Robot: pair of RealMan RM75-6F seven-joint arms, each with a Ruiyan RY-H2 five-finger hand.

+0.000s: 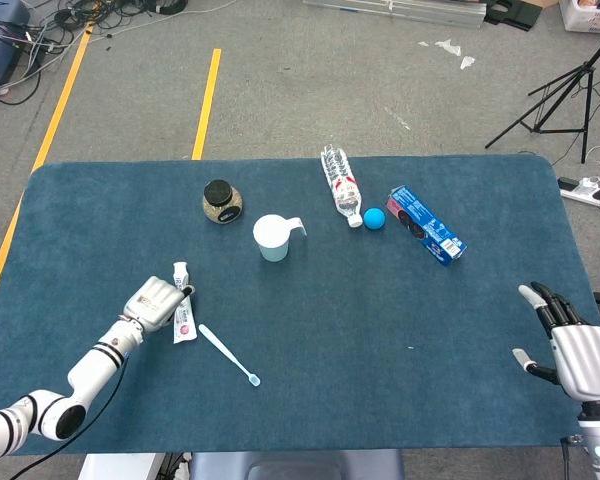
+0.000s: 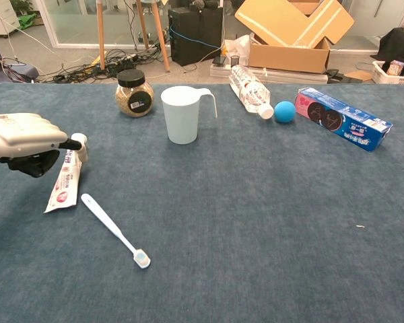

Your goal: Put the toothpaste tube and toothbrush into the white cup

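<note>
Blue worktop (image 1: 310,330): left hand (image 1: 155,300) hovers with a fingertip at the toothpaste tube (image 1: 182,312), grip unclear, lettering unreadable; toothbrush (image 1: 228,354) just beyond; white cup (image 1: 272,238) farther; right hand (image 1: 572,345) spread near the edge.

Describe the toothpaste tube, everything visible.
The toothpaste tube is a white soft-looking tube with red and dark print and a white cap at its far end, flat crimped tail toward the camera. It lies flat on the blue table cloth, just left of the toothbrush. The left hand reaches its cap end; contact is unclear.
</note>
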